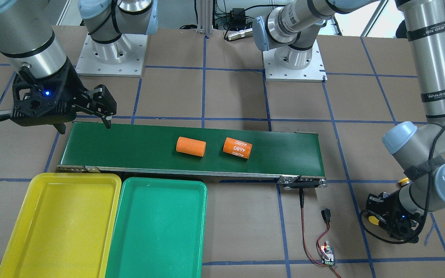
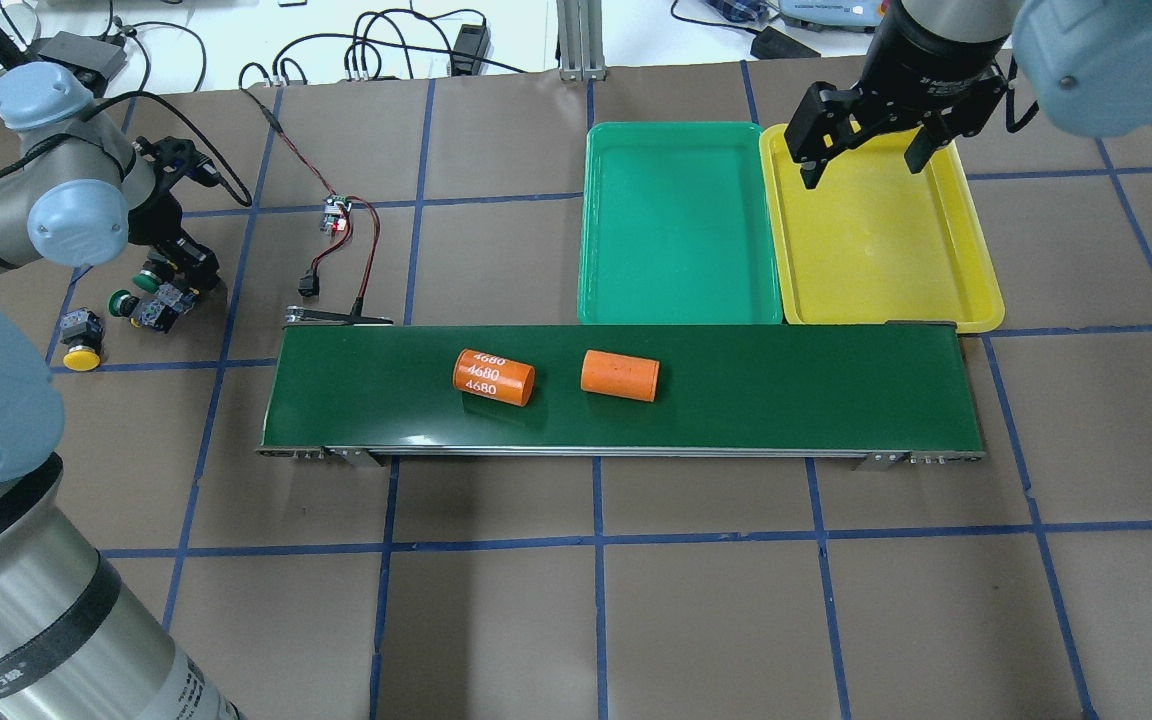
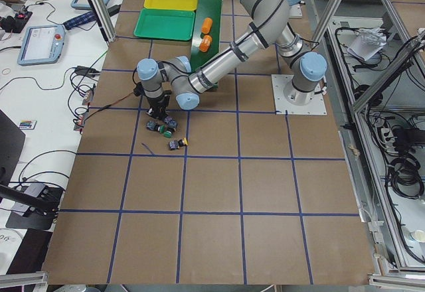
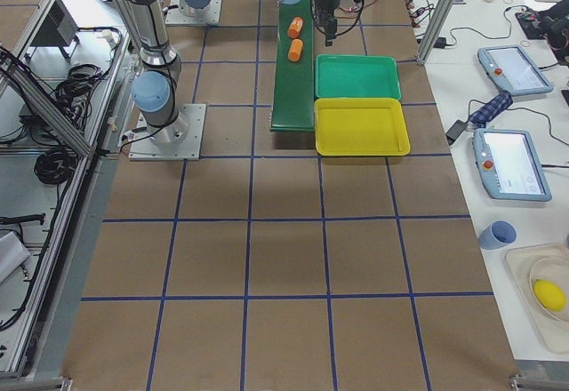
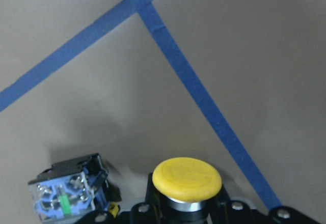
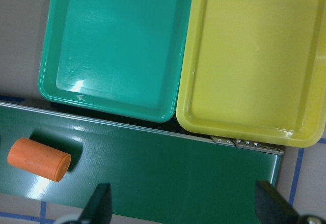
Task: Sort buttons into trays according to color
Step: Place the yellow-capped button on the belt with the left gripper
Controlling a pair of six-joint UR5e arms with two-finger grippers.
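Buttons [image 2: 151,305] sit on the table [image 2: 536,600] left of the conveyor belt [image 2: 736,400]; left end effector [image 2: 184,272] grasps one yellow-capped button [image 5: 187,177], right end effector [image 2: 865,172] hangs released over the yellow tray [image 2: 976,290]

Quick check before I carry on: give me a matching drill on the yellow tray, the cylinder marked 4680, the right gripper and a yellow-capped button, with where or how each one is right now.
Column A
1. yellow tray
2. cylinder marked 4680
3. right gripper
4. yellow-capped button

Column B
a. lying on the conveyor belt
b. open, holding nothing
c. on the table, near the left gripper
d. beside the green tray, nothing in it

Pairs: 1-d, 2-a, 3-b, 4-c
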